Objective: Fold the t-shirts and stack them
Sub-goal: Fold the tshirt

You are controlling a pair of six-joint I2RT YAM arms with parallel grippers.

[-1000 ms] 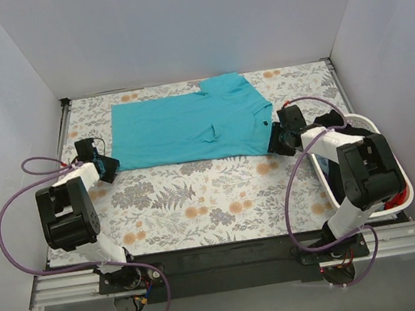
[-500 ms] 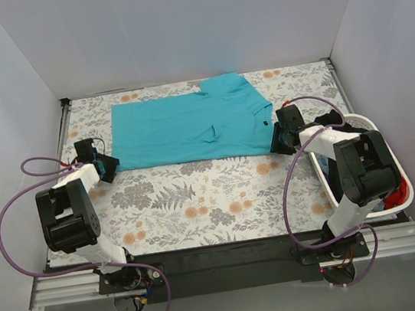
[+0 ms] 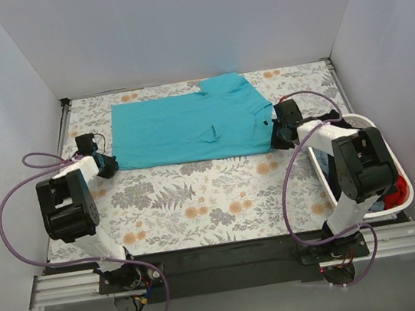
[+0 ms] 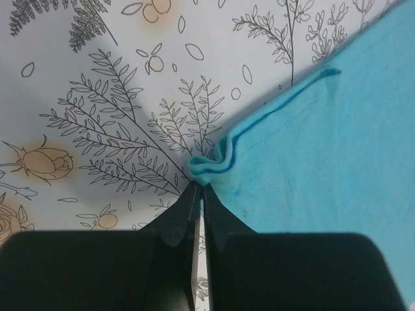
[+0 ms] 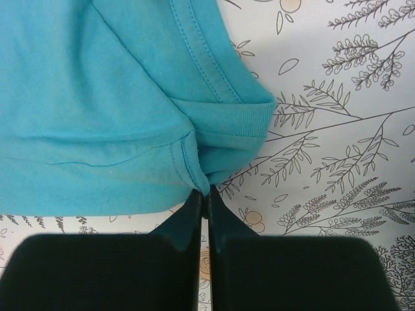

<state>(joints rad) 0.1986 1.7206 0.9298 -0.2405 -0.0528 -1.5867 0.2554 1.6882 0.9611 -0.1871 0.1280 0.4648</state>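
**Both near corners pinched**

Left gripper (image 4: 198, 188), jaws pressed together, nips the puckered hem corner of the teal t-shirt (image 3: 188, 127). Right gripper (image 5: 201, 193) clamps likewise at the shoulder corner by the collar. Holding both near ends probably readies a pull of the whole shirt toward the bases. It lies flat and sideways toward the far side of the floral cloth (image 3: 198, 199).

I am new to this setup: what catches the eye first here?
A teal t-shirt lies spread across the far half of the floral cloth. The left gripper and the right gripper are each shut on a near corner of it. A white basket stands at the right edge.
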